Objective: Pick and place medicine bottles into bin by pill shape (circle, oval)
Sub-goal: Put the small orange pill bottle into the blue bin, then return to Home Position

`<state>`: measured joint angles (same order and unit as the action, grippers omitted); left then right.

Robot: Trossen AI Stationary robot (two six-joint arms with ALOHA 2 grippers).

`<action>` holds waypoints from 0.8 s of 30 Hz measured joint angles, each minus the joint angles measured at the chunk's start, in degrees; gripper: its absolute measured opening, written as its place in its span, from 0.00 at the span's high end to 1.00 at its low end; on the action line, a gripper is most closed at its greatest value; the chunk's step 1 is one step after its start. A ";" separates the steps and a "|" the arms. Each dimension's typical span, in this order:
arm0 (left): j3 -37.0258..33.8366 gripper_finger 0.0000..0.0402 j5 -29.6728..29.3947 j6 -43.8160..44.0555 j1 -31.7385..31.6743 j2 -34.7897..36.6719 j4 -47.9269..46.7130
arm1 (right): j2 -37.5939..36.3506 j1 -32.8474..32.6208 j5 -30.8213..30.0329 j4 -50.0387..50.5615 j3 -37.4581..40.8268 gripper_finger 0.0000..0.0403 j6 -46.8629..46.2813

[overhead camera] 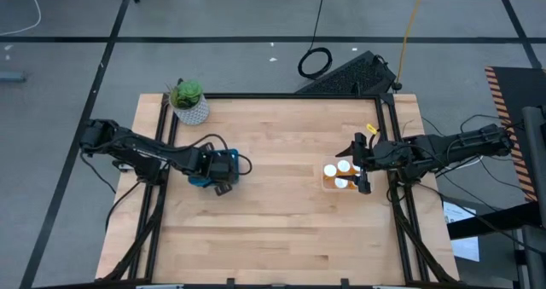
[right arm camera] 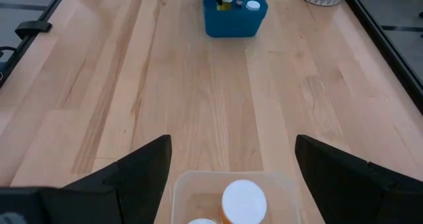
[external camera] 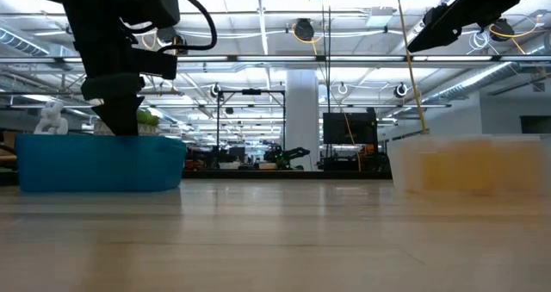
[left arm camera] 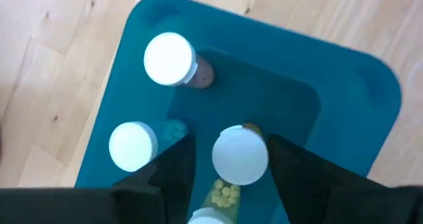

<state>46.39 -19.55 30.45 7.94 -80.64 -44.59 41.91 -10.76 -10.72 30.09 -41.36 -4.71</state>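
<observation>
Over the blue bin (left arm camera: 344,118), left claw (left arm camera: 228,168) straddles a white-capped bottle (left arm camera: 239,154).

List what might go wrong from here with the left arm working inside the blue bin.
1. The left gripper has its open fingers straddling one white-capped bottle in the blue bin. Two other bottles stand close, so a finger might knock one over.
2. Pulling out at an angle could drag or tip the light bin.
3. The right gripper hovers open over the clear bin; descending off-centre might hit its rim.
</observation>
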 joint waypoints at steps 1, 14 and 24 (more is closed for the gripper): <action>0.28 0.52 0.00 -0.05 0.00 0.00 -0.11 | 0.00 0.00 0.00 0.02 0.00 0.22 0.00; 9.11 0.51 1.67 -2.41 0.07 0.00 -9.52 | 0.00 0.00 0.01 -0.32 0.00 0.22 -0.19; 13.13 0.51 -4.93 -9.70 0.13 10.75 -11.55 | 0.00 0.00 0.02 -6.42 0.02 0.35 5.49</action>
<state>59.52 -24.48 20.76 8.08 -69.89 -56.14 41.91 -10.76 -10.70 23.66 -41.34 0.79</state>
